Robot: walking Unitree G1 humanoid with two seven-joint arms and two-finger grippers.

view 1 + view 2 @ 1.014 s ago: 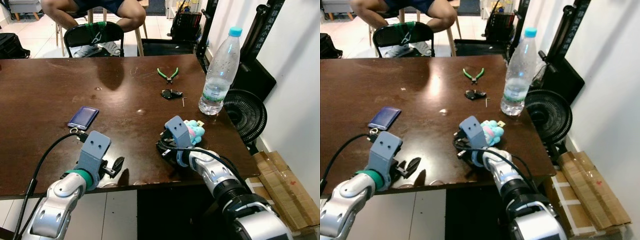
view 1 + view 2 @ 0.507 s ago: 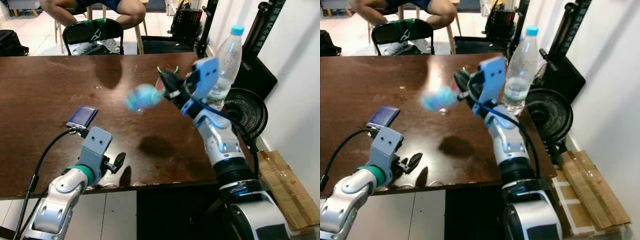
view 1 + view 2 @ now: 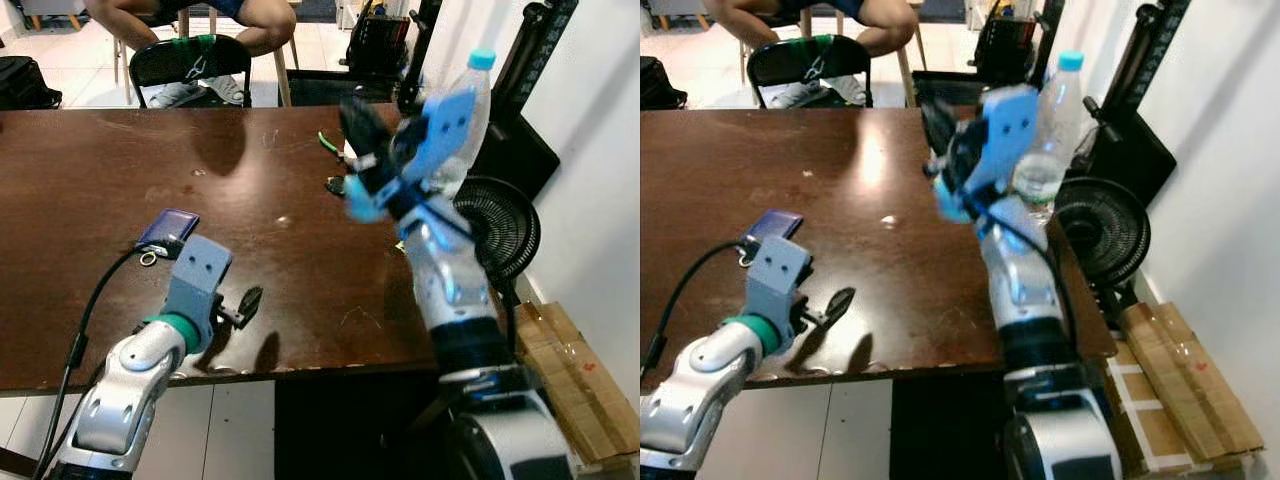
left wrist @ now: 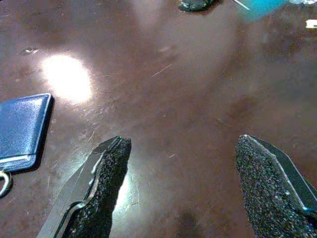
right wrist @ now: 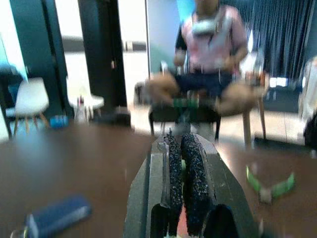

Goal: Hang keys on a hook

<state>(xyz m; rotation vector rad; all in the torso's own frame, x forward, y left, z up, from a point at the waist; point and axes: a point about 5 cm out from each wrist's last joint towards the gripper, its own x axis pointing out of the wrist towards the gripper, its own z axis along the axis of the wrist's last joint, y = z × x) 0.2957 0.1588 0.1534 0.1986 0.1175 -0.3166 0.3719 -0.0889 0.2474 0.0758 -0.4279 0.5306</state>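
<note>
so the pick-up part looks done – the right gripper (image 3: 362, 135) is lifted well above the dark brown wooden table (image 3: 90, 200), its fingers (image 5: 183, 163) pressed together on the keys with a blurred pale-blue plush charm (image 3: 364, 205) dangling below. whether a metal key is actually pinched i can't tell through the blur. the left gripper (image 4: 181, 183) hovers low over the table near the front edge, fingers spread wide, holding nothing, near a flat blue key fob with a ring (image 3: 166, 232). what's left, i'd judge, is most of it – finding the hook, carrying the keys there and looping them on.
</note>
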